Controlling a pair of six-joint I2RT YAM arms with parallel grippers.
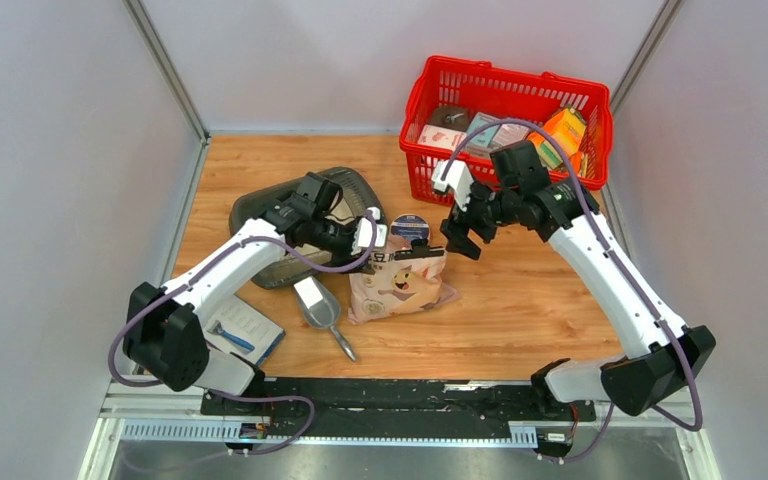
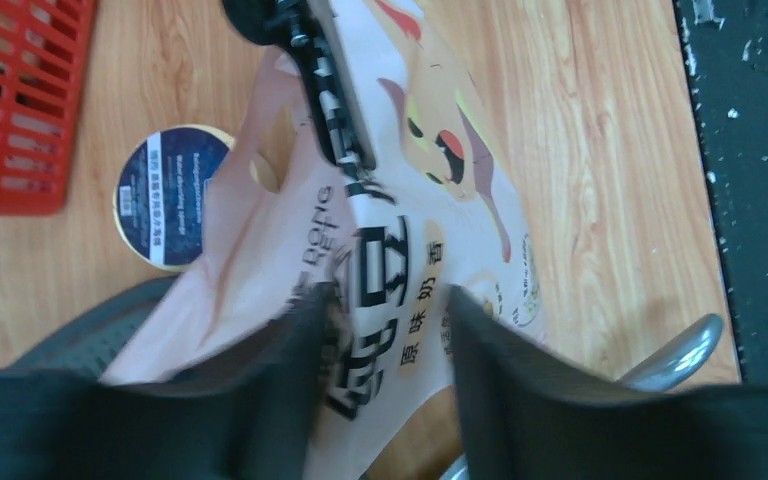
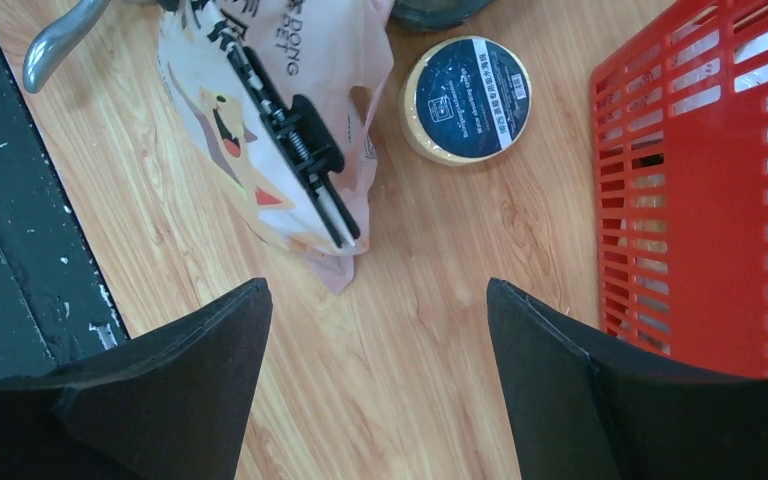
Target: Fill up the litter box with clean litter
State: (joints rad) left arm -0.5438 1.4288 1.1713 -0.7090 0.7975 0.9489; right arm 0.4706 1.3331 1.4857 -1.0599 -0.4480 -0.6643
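The beige-pink printed bag (image 1: 397, 282) lies on the wooden table, its top pinched by a black clip (image 3: 295, 150). The clean litter itself is hidden inside it. The dark grey litter box (image 1: 260, 215) sits behind and left of the bag, partly covered by my left arm. My left gripper (image 1: 372, 235) is at the bag's upper left edge. In the left wrist view its jaws (image 2: 388, 295) stand apart with the bag's printed face (image 2: 400, 240) between them. My right gripper (image 1: 460, 235) hovers open over bare wood, right of the bag (image 3: 290, 60), with nothing between its fingers (image 3: 375, 285).
A roll of tape (image 1: 411, 228) lies just behind the bag. A silver metal scoop (image 1: 320, 308) rests to the bag's left. The red mesh basket (image 1: 430, 170) with several packets stands at the back right. A booklet (image 1: 245, 330) lies near the left arm's base.
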